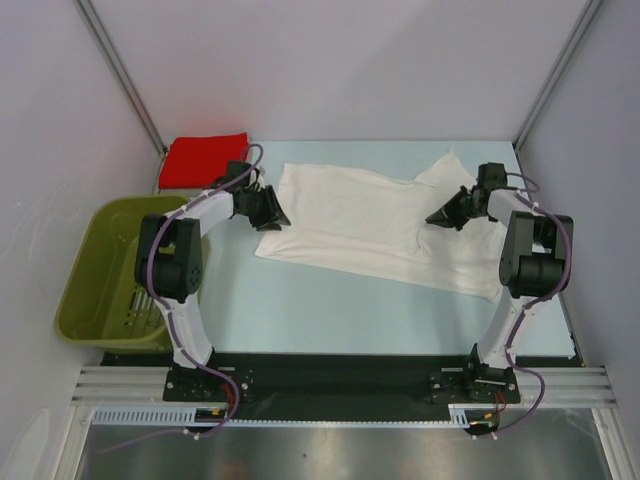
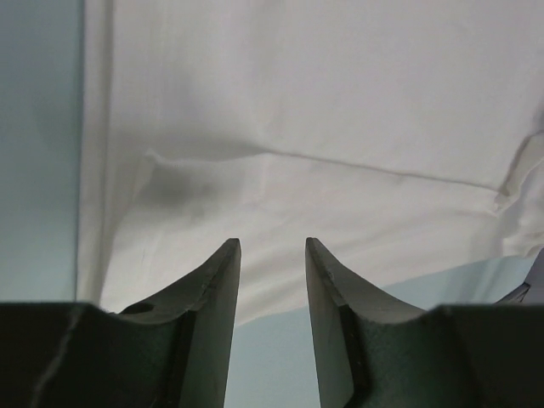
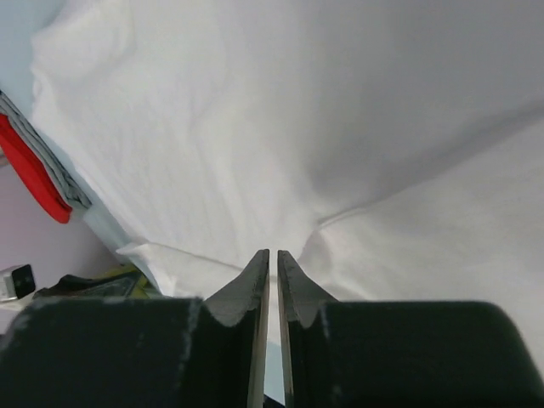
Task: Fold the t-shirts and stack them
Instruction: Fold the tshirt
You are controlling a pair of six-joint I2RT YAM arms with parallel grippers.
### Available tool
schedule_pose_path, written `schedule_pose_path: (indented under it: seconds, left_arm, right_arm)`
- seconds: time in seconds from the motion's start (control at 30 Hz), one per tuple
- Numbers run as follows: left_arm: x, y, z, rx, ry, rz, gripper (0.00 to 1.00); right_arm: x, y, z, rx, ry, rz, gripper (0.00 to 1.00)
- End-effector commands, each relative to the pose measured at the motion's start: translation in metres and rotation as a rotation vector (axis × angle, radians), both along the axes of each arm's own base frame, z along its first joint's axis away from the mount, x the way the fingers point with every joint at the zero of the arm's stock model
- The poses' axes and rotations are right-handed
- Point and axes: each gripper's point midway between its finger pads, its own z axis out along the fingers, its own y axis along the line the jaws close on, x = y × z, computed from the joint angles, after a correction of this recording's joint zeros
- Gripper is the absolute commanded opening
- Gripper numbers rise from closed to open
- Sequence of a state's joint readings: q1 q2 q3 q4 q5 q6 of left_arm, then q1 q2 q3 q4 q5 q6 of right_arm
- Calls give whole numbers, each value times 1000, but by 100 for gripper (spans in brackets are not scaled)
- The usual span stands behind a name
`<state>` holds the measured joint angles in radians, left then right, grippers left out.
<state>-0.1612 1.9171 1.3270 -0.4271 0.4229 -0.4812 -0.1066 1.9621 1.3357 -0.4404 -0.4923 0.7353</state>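
The white t-shirt [image 1: 350,225] lies spread across the middle of the light-blue table, plain side up, with no black print showing. It fills the left wrist view [image 2: 323,110] and the right wrist view [image 3: 340,110]. My left gripper [image 1: 278,222] is open at the shirt's left edge; in its wrist view the gripper [image 2: 272,246] has the hem and bare table between its tips. My right gripper [image 1: 437,217] is over the shirt's right part; in its wrist view the gripper [image 3: 273,253] is nearly shut and empty, just above the white cloth. The red t-shirt [image 1: 205,158] lies folded at the back left.
An olive-green plastic basket [image 1: 100,270] hangs off the table's left side beside the left arm. The red shirt's edge [image 3: 34,174] and a bit of the basket [image 3: 115,280] show at the left of the right wrist view. Grey walls enclose the back and sides.
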Motion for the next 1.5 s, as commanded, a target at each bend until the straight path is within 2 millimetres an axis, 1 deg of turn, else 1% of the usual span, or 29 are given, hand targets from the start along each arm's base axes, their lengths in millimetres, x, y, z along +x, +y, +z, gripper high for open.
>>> schedule_pose_path:
  seconds: [0.0,0.03,0.13,0.23,0.27,0.33,0.47,0.57,0.6,0.63,0.67,0.7,0.73,0.77,0.8,0.83,0.93,1.0,1.07,1.1,1.13,1.23,1.27,1.3,1.33,1.37,1.4,1.43,1.47]
  left_arm:
    - [22,-7,-7,-66,-5,27,41]
    - [22,-4,-16,-56,16,37,41]
    - [22,13,-28,-26,36,77,41]
    - [20,33,-42,15,60,105,41]
    - [15,40,-51,31,94,104,41]
    - [8,45,-59,51,121,104,41]
    - [1,60,-55,135,109,103,41]
    - [1,66,-39,165,78,103,41]
    - [4,65,-23,158,42,105,41]
    - [4,63,-16,150,26,103,41]
    - [3,61,-7,139,15,102,41]
    - [3,59,9,131,-19,101,42]
    - [1,56,17,125,-35,97,42]
    - [-1,55,25,117,-43,97,42]
    - [-3,54,31,115,-55,96,42]
    - [-6,51,45,107,-86,96,42]
    - [-11,44,70,64,-143,89,44]
    - [-6,41,83,48,-197,84,48]
    - [4,39,94,31,-248,102,50]
    - [7,38,94,28,-258,109,51]
    - [14,36,98,15,-282,114,51]
    - [19,29,85,-19,-230,111,50]
    - [18,25,80,-19,-217,106,49]
    - [15,23,77,-11,-209,101,50]
    - [5,24,65,17,-171,103,51]
    - [-1,24,60,29,-155,100,54]
    - [-8,26,58,39,-145,100,64]
    - [-23,28,48,58,-93,97,65]
    - [-29,34,44,91,-85,107,66]
  right_arm:
    - [-7,-26,25,30,-41,-58,14]
    - [-12,-37,23,26,-38,-69,14]
    - [-29,-34,24,31,-51,5,16]
    - [-43,-19,23,30,-73,90,18]
    - [-47,-9,23,55,-82,112,18]
    - [-51,0,19,83,-101,115,20]
    - [-48,25,17,155,-141,158,26]
    - [-41,30,2,155,-122,170,27]
    - [-36,32,0,168,-129,167,28]
    - [-34,34,-8,188,-117,169,28]
    - [-28,35,-8,195,-142,176,28]
    - [-25,36,-12,204,-144,178,28]
    - [-19,36,-11,207,-158,185,28]
    - [-16,36,-23,210,-142,186,28]
    - [-12,37,-27,214,-142,191,28]
    - [-9,39,-27,236,-147,200,28]
    - [8,41,-24,240,-173,207,33]
    - [19,39,-3,229,-205,200,38]
    - [22,31,6,191,-197,161,45]
    - [28,26,27,170,-239,152,51]
    - [30,19,31,133,-240,126,54]
    - [25,-9,52,36,-235,66,66]
    - [16,-23,52,7,-198,45,70]
    - [10,-30,54,-19,-184,39,71]
    - [4,-39,65,-67,-190,21,73]
    - [-13,-44,62,-85,-124,14,75]
    - [-23,-50,65,-111,-109,9,79]
    - [-39,-54,57,-144,-73,14,81]
    - [-56,-54,69,-160,-74,14,82]
